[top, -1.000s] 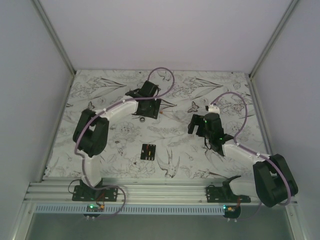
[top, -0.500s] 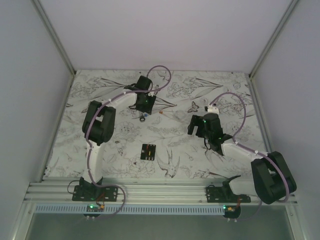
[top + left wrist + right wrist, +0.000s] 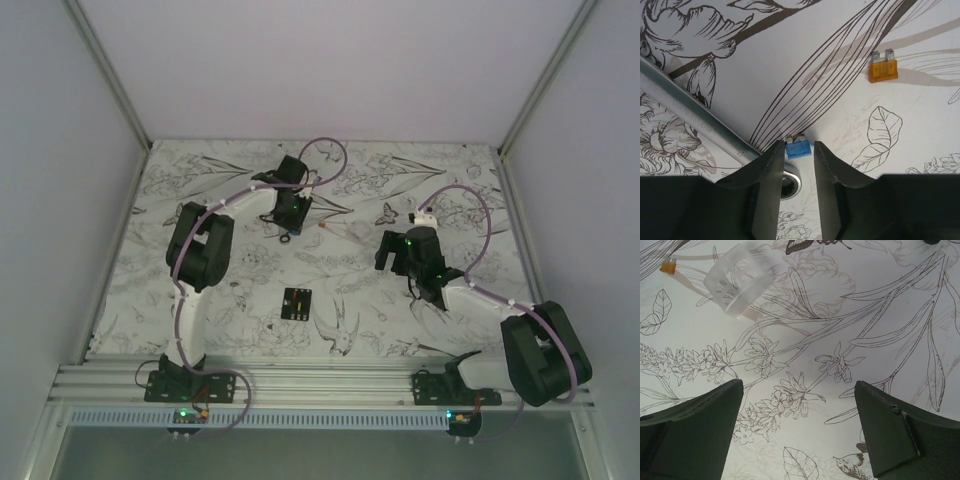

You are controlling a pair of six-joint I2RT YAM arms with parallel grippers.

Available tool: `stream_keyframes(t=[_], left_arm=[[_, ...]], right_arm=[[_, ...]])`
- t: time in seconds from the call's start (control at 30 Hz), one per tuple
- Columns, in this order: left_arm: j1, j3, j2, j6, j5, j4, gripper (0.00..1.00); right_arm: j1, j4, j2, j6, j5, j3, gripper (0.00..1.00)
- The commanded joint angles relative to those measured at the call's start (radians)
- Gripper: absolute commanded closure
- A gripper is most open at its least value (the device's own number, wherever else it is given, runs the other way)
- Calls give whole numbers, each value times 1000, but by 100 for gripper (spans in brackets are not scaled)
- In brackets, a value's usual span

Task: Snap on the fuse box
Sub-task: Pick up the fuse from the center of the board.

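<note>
top view: the fuse box (image 3: 297, 303) lay flat on the patterned table (image 3: 200, 190) between the two arms, well apart from both grippers. left wrist view: the left gripper (image 3: 796, 150) was closing on a blue fuse (image 3: 798, 149), just beside a silver wrench (image 3: 685, 112); an orange fuse (image 3: 883, 71) lay apart. right wrist view: the right gripper (image 3: 797, 390) hung wide open, holding nothing, with a clear plastic cover (image 3: 737, 280) beyond it.

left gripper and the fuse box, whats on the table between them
Top view: only bare printed table between the left gripper, closing on a blue fuse, and the fuse box.
</note>
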Motion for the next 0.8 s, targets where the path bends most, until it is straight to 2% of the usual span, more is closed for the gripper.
stream_keyframes(t=[0.0, 0.47, 0.77], left_arm=[[-23, -28, -11, -15, -78, -79, 68], [-80, -29, 16, -146, -257, -131, 65], [-83, -36, 26, -223, -239, -143, 69]], right_arm=[[-6, 33, 0, 7, -7, 21, 0], [-6, 32, -10, 10, -13, 19, 0], [-6, 30, -26, 10, -12, 15, 0]])
